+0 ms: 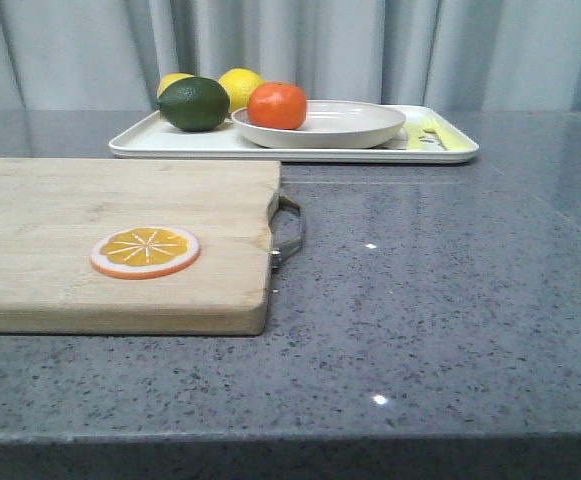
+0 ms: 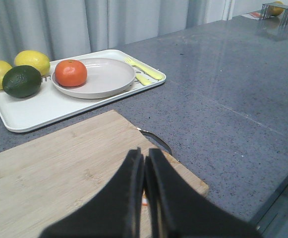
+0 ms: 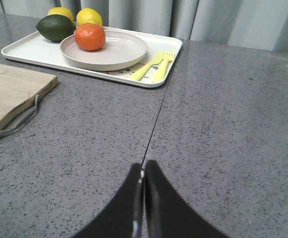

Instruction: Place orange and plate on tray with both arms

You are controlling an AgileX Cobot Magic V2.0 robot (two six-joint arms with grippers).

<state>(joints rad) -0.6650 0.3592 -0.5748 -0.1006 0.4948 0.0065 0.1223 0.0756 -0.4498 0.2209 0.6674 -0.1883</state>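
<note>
**Ana:** Glossy orange peel, right there on the far side of the table: the orange (image 1: 277, 105) sits inside the plate (image 1: 320, 125), against its left rim, and the plate rests on the tray (image 1: 150, 140). By my reading, both items are already where the task wants them.

**Ben:** Agreed. And the arms? The left gripper (image 2: 144, 171) shows its dark fingers pressed together, nothing between them, hanging over the wooden cutting board (image 2: 59, 168). The right gripper (image 3: 144, 183) is likewise closed and empty, above bare grey stone countertop (image 3: 223, 124).

**Ana:** So the step in hand looks like finishing clean. Done well, that means keeping both arms well back from the tray and nudging nothing. That fruit is round and smooth on a shallow, slick dish; one bump to the tray and I would expect it to roll.

**Ben:** Textures, quickly. The plate is matte off-white with a raised lip; the tray is white, flat, low-rimmed, rounded at the corners.

**Ana:** Sharing the tray: a dark green lime (image 1: 193, 104), two yellow lemons (image 1: 240, 85) behind it, and pale yellow cutlery (image 3: 153, 65) on the right end.

**Ben:** Nearer us, an orange slice (image 1: 145, 251) lies flat on the pale, grainy board, with its metal handle (image 1: 288, 233) jutting out.
</note>
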